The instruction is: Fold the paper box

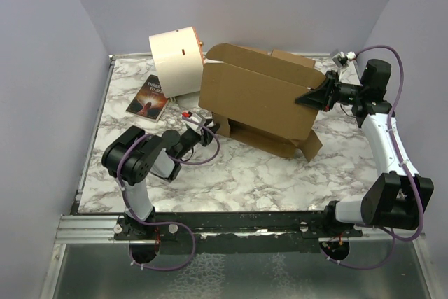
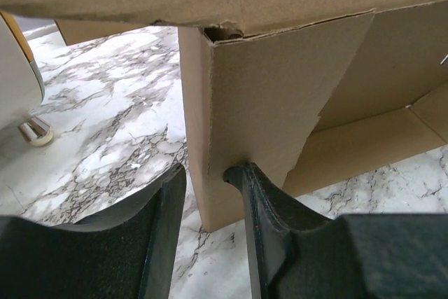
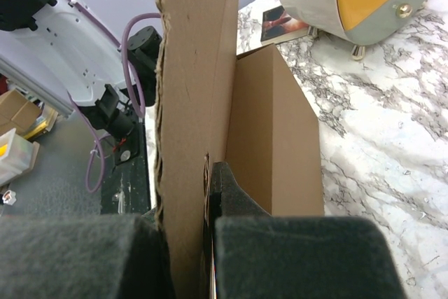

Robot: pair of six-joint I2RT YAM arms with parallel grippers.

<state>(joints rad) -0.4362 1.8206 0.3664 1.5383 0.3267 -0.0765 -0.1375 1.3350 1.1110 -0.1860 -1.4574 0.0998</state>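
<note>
Overhead, the paper box (image 1: 259, 96) stood half-raised on the marble table (image 1: 231, 173), its large panel tilted up and its open tray facing 6 o'clock. A cream drum (image 1: 176, 61) sat just beside it at 10 o'clock, with a dark book (image 1: 148, 97) near the drum's 7 o'clock. The left gripper (image 1: 203, 127) reached the box's lower corner at 8 o'clock, while the right gripper (image 1: 311, 96) met the panel's edge at 3 o'clock. From the left wrist, the jaws stood partly apart astride an upright cardboard corner. The finger at 3 o'clock (image 2: 259, 208) lay against the corner's wide face, and a thin strip of marble showed between the narrow face and the finger at 9 o'clock (image 2: 164, 215), so nothing was pinched there. From the right wrist, the jaws were pressed together on a single upright sheet of the box, which ran from between the dark pads up towards 12 o'clock. A second cardboard wall stood just beside it at 3 o'clock, and the drum filled the 1 o'clock corner.
</note>
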